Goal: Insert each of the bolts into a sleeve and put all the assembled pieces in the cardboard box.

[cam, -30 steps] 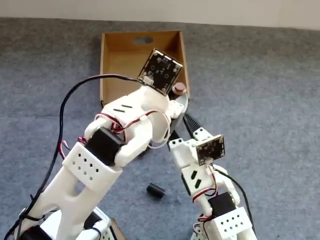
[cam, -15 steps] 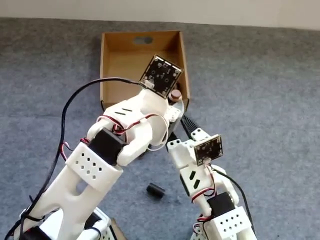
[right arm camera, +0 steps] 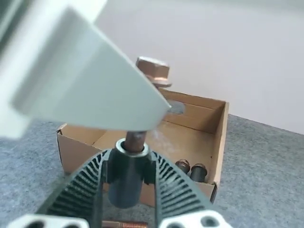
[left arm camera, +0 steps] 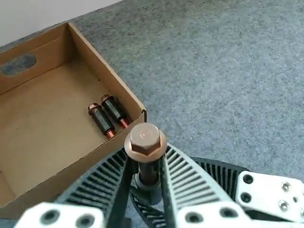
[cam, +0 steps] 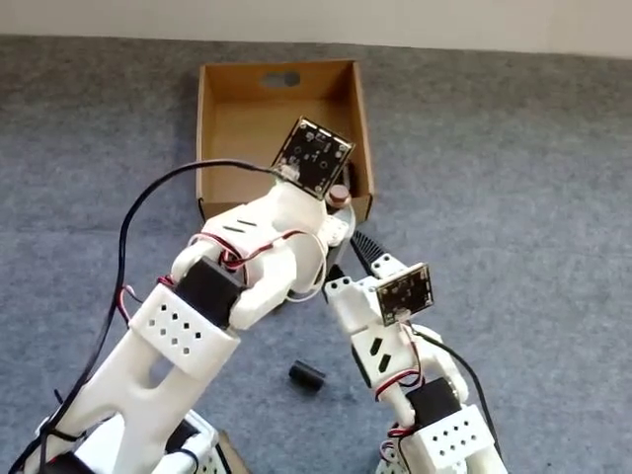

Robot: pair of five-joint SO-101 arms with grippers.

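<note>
Left hand (left arm camera: 145, 166) pinches bolt (left arm camera: 145, 140) by the shank, head up. Right hand (right arm camera: 129, 160) pinches sleeve (right arm camera: 124, 187) right beneath, shank entering its top. Box (cam: 202, 138) at 12 o'clock of both; spare sleeve (cam: 307, 375) on counter (cam: 513, 197) at 6.

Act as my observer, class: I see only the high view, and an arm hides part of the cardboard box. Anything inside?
Observer: Two assembled pieces lie side by side on the cardboard box floor, near one wall.
Operator: What do the grippers hold?
Observer: The left gripper is shut on a bolt.
Operator: And the right?
Observer: The right gripper is shut on a black sleeve, the bolt's shaft at its top opening.
</note>
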